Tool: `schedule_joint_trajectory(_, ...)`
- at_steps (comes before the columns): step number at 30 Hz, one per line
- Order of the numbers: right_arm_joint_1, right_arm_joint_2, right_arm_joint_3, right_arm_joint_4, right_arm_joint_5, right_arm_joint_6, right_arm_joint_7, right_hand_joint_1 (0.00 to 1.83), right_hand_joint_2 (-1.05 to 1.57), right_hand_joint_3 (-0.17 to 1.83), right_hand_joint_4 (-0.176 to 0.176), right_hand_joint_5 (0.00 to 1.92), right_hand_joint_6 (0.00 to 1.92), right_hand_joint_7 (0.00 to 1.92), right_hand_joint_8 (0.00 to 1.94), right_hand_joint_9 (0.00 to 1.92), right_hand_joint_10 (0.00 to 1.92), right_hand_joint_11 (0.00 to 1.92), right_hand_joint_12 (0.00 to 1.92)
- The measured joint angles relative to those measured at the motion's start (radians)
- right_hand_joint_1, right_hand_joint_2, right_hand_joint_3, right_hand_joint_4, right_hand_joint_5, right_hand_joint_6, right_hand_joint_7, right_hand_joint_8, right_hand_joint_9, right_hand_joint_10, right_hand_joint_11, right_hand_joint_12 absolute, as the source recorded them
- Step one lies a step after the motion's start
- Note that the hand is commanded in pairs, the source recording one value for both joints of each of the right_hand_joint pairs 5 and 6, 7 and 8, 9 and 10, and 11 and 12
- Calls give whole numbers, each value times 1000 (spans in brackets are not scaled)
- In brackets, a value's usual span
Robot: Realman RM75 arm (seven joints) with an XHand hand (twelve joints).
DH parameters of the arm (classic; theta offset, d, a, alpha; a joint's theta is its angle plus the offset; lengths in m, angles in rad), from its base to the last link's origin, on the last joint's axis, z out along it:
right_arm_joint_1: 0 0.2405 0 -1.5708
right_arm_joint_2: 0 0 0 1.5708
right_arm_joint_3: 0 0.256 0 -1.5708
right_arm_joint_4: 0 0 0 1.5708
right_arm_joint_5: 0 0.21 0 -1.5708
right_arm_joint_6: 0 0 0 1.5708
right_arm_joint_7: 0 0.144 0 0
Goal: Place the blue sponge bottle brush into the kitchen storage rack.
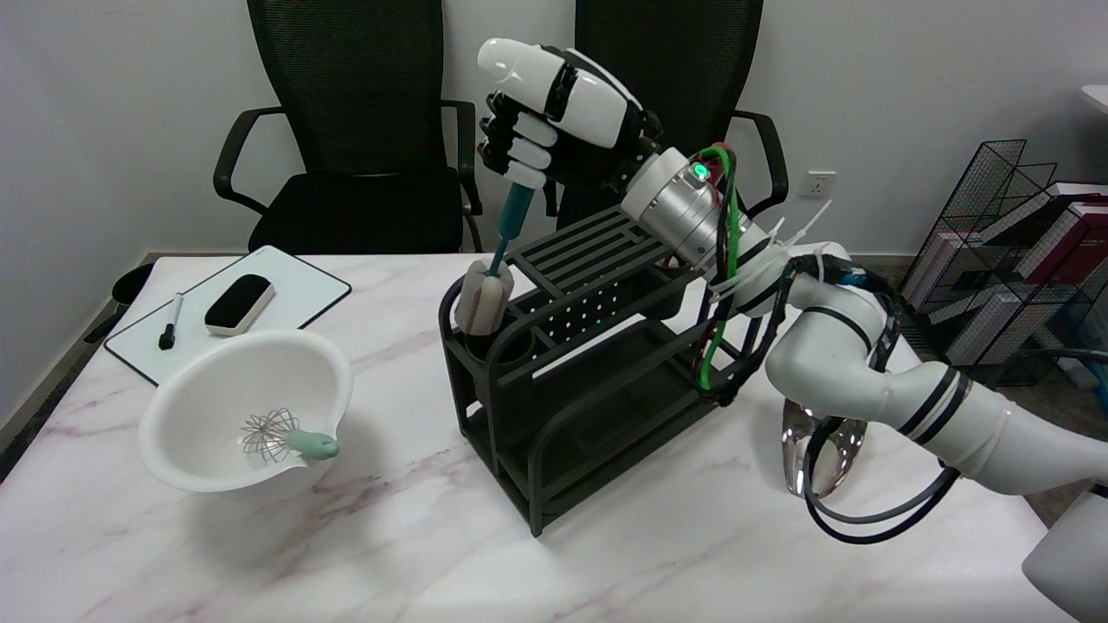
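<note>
Room: two black office chairs (363,130) are standing against a white wall behind a white marble-patterned table (346,554), which is carrying everything below.
Landmark: the black kitchen storage rack (571,363) is sitting mid-table; all places here are given from it.
Right hand: the right hand (554,117) is hovering above the rack's left end, fingers curled tight round the top of the brush handle.
Brush: the blue sponge bottle brush (498,260) is hanging almost upright, leaning slightly, with its pale sponge head partly entering the round cup holder at the rack's left end.
Risk, snagging: the sponge looks to be pressing against the holder's rim, so pushing down could be bending the stem or tipping the rack.
Risk, release: letting go while the brush is leaning could be sending it over the rim onto the table.
Left of rack: a white bowl (182,433) is holding a whisk (286,435); beyond it a whiteboard (294,290) is carrying an eraser (239,304) and marker (170,322).
</note>
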Motion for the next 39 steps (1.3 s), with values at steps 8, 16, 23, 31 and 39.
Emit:
schedule_joint_trajectory(8,-10,14,8,-9,-7,14,1,985,1571,424,0,1920,1920,1920,1920,1920,1920,1920,1920)
schedule_joint_trajectory(16,-26,24,16,-3,-9,23,6,985,1571,425,0,1920,1920,1920,1920,1920,1920,1920,1920)
schedule_joint_trajectory(23,-59,32,33,-1,-10,26,6,986,1571,427,0,1920,1920,1920,1920,1920,1920,1920,1920)
schedule_joint_trajectory(31,-93,38,52,3,-12,28,7,988,1571,426,0,1920,1920,1920,1920,1920,1920,1920,1920)
schedule_joint_trajectory(39,-110,41,58,3,-12,29,7,988,1571,418,0,1920,1920,1920,1920,1920,1920,1920,1920)
